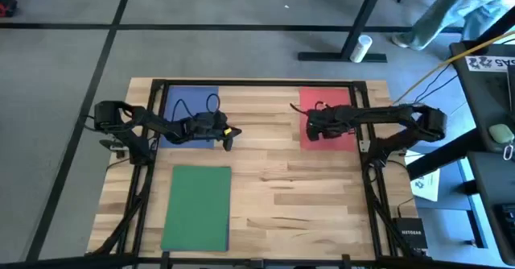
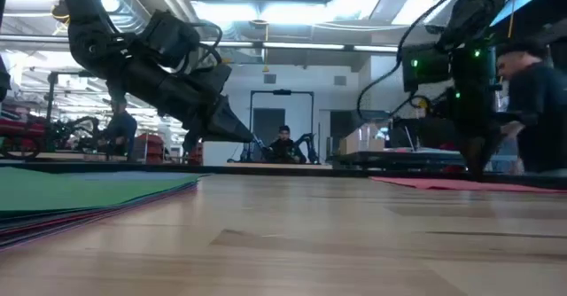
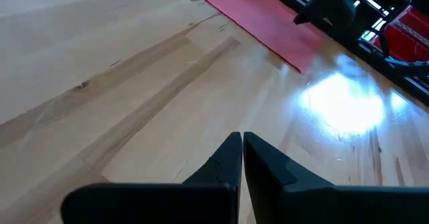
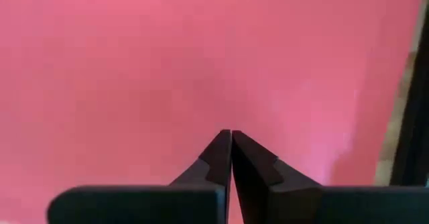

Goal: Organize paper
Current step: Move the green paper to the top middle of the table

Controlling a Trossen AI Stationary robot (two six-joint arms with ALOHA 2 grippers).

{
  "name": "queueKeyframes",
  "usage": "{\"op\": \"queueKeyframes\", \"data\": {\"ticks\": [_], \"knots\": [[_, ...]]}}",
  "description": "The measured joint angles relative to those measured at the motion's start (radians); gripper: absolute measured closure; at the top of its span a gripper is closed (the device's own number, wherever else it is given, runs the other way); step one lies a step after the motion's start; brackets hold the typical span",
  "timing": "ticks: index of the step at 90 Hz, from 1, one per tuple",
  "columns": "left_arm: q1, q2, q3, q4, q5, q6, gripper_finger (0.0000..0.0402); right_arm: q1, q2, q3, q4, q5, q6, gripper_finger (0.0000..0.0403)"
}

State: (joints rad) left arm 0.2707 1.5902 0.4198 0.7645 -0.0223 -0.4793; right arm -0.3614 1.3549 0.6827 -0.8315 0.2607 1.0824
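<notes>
Paper in three places on table (image 1: 306, 188): green stack (image 1: 197, 207) near front left, blue sheet (image 1: 191, 100) at back left, red sheet (image 1: 328, 108) at back right. Left gripper (image 1: 228, 138) pinched closed and empty beside blue, right gripper (image 1: 310, 130) pinched closed and empty over red; likely risk: closed tips dragging or creasing thin red sheet. Sheets under green top hard to count; blue partly hidden by left arm.
</notes>
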Motion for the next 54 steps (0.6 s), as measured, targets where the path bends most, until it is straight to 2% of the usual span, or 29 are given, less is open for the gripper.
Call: {"op": "queueKeyframes", "data": {"ticks": [14, 22, 32, 41, 54], "knots": [[0.0, 0.0, 0.0, 0.001, 0.0, 0.017, 0.0402, -0.006, -0.03, 0.001, 0.096, -0.013, -0.101, 0.0402], [0.0, 0.0, 0.0, 0.001, 0.0, 0.036, 0.0402, 0.007, -0.029, 0.001, 0.191, -0.077, -0.235, 0.0402], [-0.004, 0.0, 0.0, -0.002, 0.0, 0.066, 0.0402, 0.075, -0.029, 0.002, 0.332, -0.138, -0.422, 0.0402], [-0.01, 0.0, 0.0, -0.011, 0.005, 0.092, 0.0402, 0.135, -0.029, 0.002, 0.479, -0.22, -0.505, 0.0402], [-0.009, 0.0, 0.0, -0.061, 0.061, 0.117, 0.0402, 0.195, 0.009, 0.003, 0.734, -0.381, -0.512, 0.0395]]}}
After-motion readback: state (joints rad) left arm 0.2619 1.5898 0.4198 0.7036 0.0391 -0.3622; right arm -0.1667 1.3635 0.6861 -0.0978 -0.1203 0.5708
